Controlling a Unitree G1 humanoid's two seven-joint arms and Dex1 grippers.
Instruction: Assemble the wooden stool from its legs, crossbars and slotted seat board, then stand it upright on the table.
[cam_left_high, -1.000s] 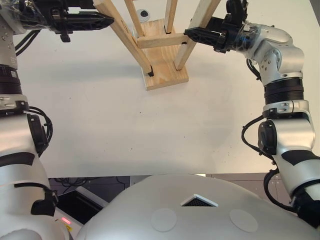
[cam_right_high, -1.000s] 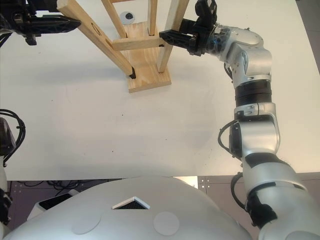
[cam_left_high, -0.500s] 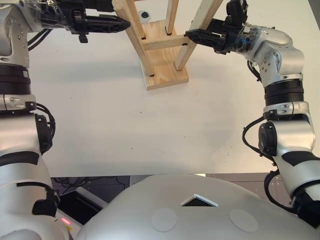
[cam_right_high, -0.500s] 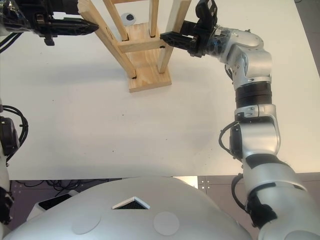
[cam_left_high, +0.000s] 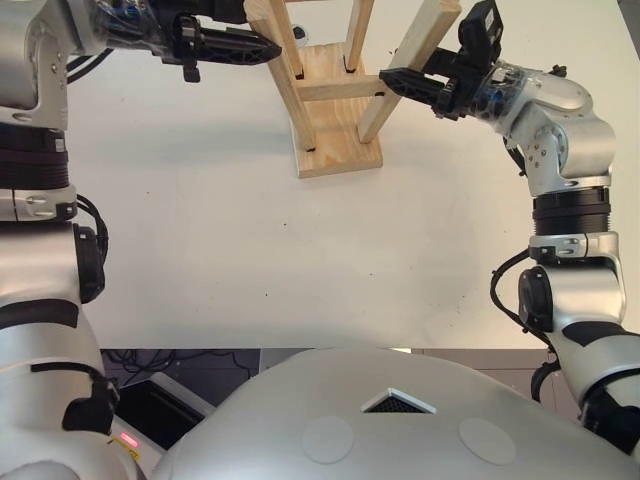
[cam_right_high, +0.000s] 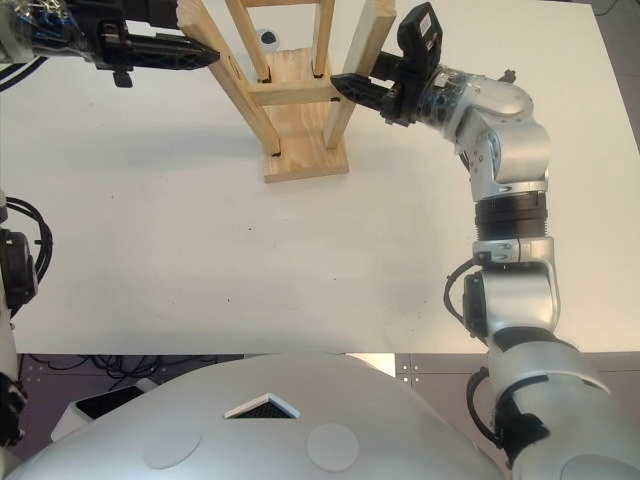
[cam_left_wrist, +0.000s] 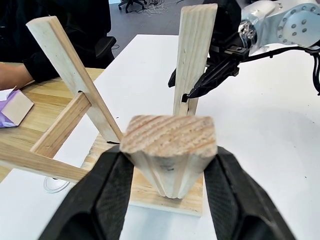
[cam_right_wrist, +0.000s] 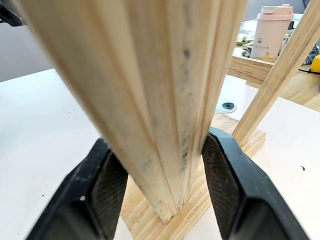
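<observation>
The wooden stool stands upside down at the far middle of the white table, its seat board (cam_left_high: 336, 152) flat on the surface and its legs pointing up. A crossbar (cam_left_high: 335, 88) joins the two near legs. My left gripper (cam_left_high: 266, 47) is shut on the near left leg (cam_left_wrist: 170, 142), one finger (cam_left_wrist: 102, 197) on each side near its end. My right gripper (cam_left_high: 393, 81) is shut on the near right leg (cam_right_wrist: 150, 100), low down and just above the crossbar, and its pads (cam_right_wrist: 102, 192) press the wood. The other legs rise behind.
A small round white fitting (cam_right_high: 268, 38) sits in the table just behind the stool. Beyond the far edge stands a wooden desk (cam_left_wrist: 25, 112) with a pink cup (cam_right_wrist: 272, 25). Bare white tabletop (cam_left_high: 300, 260) stretches in front of the stool.
My left gripper has swung right and drawn the near left leg from a strong lean to nearly upright. The right gripper has shifted slightly right with its leg.
</observation>
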